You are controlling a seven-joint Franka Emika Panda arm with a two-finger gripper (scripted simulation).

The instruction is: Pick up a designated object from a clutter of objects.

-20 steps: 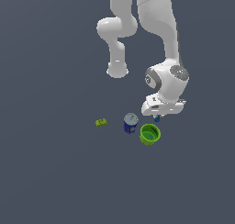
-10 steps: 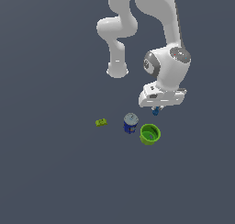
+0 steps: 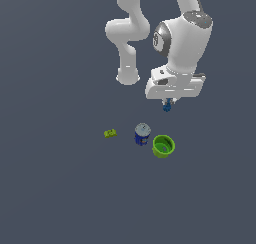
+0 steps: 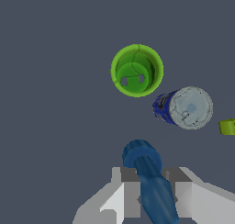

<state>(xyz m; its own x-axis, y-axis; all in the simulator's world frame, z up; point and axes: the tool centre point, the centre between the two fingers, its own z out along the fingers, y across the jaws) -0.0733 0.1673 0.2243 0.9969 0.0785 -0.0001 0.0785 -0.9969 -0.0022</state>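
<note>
The arm is built of smooth, rounded white segments with a matte plastic look, thick tubes joined by bulbous elbows. The large wrist housing carries a round dark-grey cap on its side at about 9 o'clock, and a second grey patch shows on its upper edge near 1 o'clock. Below the housing sits a flat, boxy white block with squared corners and faint darker marks on its face. The pincer (image 3: 167,106) shows little in the exterior view; in the wrist view its fingers (image 4: 126,198) are pale grey and white, angular, with flat faces and bevelled edges.
</note>
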